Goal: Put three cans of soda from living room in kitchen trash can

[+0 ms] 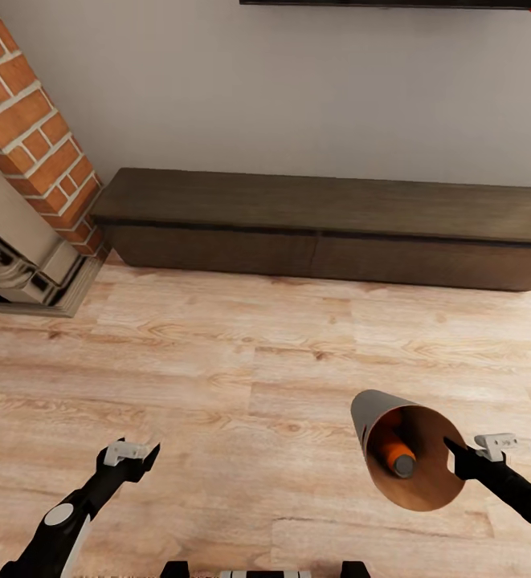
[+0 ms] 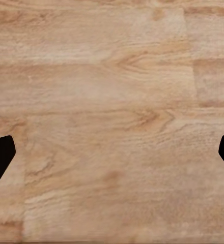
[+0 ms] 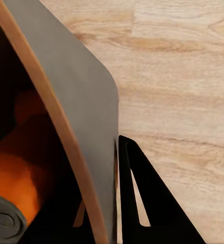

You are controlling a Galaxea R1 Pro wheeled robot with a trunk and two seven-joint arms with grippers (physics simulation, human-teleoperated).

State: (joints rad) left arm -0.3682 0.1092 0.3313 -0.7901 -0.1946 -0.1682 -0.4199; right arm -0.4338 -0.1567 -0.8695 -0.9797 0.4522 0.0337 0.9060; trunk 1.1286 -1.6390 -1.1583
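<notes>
Currently the right end effector [image 1: 456, 452] is clamped on the rim of the tash can [image 1: 377, 417], holding it off the wood floor [image 1: 241, 377], tipped with its mouth toward the robot. Risk: with that tilt, any jolt while driving could roll the contents out over the rim, or the thin wall could slip from the grip. Inside: one orange can of soda [image 1: 397, 455] lying against the copper lining, grey top outward; can't tell whether more sit behind it. Left end effector [image 1: 128, 454] hovers empty, fingers apart. Low dark cabinet [image 1: 329, 225] and brick fireplace [image 1: 32, 136] ahead.
</notes>
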